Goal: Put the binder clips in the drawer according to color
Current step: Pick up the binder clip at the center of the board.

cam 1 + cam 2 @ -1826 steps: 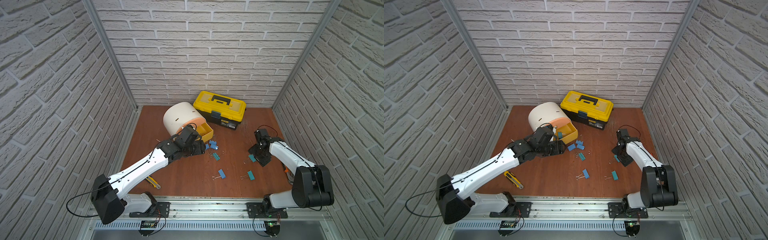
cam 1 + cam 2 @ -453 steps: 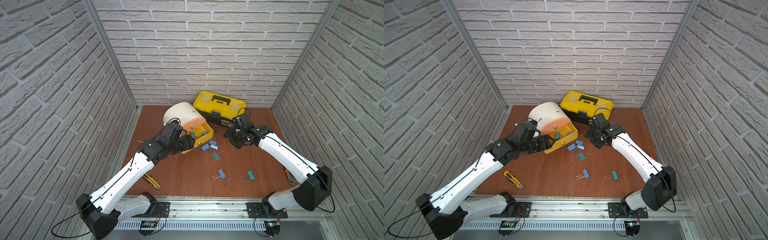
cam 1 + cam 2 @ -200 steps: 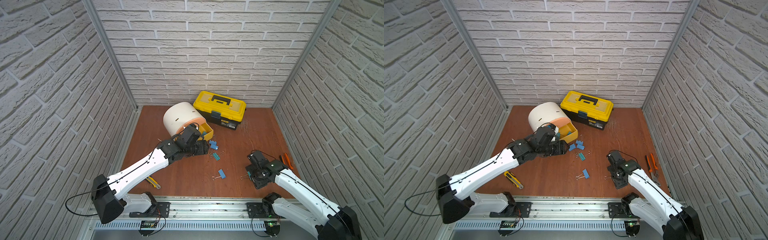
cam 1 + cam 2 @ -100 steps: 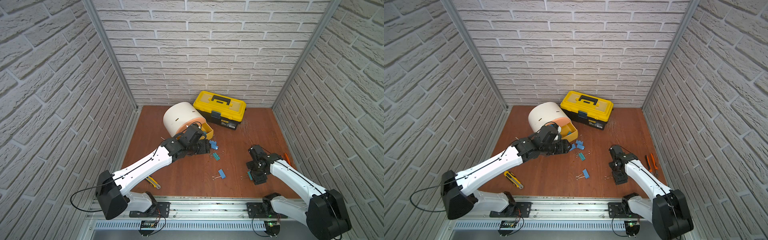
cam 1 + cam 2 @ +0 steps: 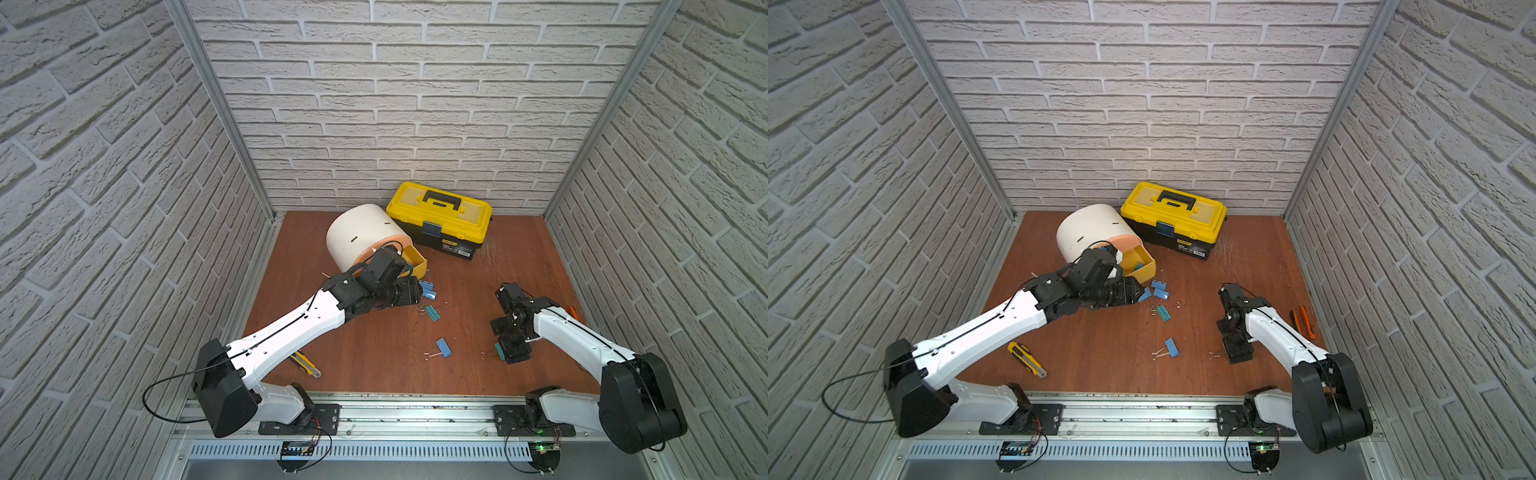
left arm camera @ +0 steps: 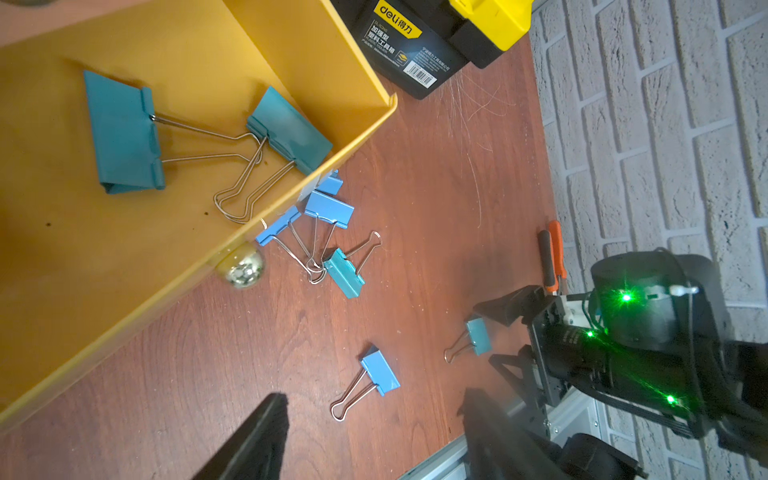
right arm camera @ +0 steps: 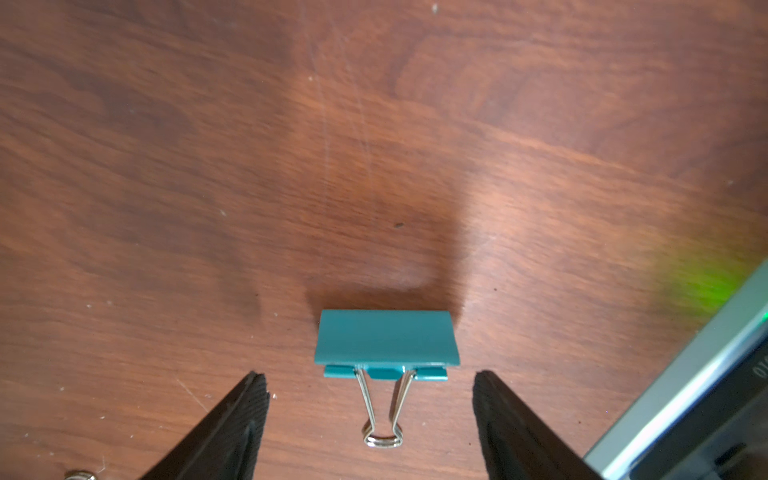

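You are at the pick-up step for one teal binder clip [image 7: 386, 343]. Reading the counter [image 5: 374, 332] as a dial with 12 at the back wall, this clip lies flat at about 4 o'clock, wire handles pointing back toward the right wrist. The right jaws are spread wide and empty. They flank the handles without touching, and the folded body sits just ahead of the tips. The drawer cabinet [image 5: 361, 237] lies at 11 o'clock with its yellow drawer [image 5: 417, 259] pulled out. The left wrist view shows two teal clips [image 6: 124, 133] already inside, so teal seems to belong there. The left jaws hover beside that drawer's front, spread with nothing between them. A cluster of blue clips [image 5: 428, 289] and one more teal clip [image 5: 433, 312] lies near the dial's centre, toward 12. A lone blue clip [image 5: 443, 347] lies at 6 o'clock. So most of the sorting is left, and the blue clips will probably need a different drawer opened. Next, ease the right jaws forward and down until they bracket the clip's body rather than the thin wires, then close. The flat metal may skid or tip, so square up first. Carrying it to 11 o'clock takes you toward the left arm, so keep clear of it.
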Tool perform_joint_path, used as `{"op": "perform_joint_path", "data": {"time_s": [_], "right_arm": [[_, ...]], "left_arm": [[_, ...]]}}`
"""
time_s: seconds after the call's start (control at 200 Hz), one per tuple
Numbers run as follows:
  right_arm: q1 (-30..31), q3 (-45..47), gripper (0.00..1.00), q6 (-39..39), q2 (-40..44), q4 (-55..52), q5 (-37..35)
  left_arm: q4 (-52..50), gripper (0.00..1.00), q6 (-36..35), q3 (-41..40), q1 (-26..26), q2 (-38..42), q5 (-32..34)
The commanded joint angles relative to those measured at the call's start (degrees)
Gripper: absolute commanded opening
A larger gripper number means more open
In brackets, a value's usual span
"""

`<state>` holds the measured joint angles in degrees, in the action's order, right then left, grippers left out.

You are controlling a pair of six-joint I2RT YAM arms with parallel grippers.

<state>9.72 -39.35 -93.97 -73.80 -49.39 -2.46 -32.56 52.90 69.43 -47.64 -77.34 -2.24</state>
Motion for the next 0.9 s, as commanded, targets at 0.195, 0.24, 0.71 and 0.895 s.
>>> {"op": "perform_joint_path", "data": {"time_s": [0.195, 0.24, 0.71, 0.895], "right_arm": [[-1.7, -0.6, 0.81, 1.9, -2.7, -1.3, 1.0], [-1.9, -0.4, 0.81, 2.0, -2.9, -1.3, 1.1], [-2.8, 2.4, 0.72, 1.7, -3.1, 2.0, 1.2], [-3.2, 3.0, 0.65, 1.9, -2.8, 2.8, 1.3]], "left_arm": [[1.0, 0.71, -0.7, 1.7, 0.4, 0.2, 0.2], [0.9, 0.71, -0.7, 1.7, 0.4, 0.2, 0.1], [0.9, 0.71, -0.4, 1.9, 0.4, -0.2, 0.0], [0.8, 0.71, -0.3, 1.8, 0.4, -0.1, 0.2]]}}
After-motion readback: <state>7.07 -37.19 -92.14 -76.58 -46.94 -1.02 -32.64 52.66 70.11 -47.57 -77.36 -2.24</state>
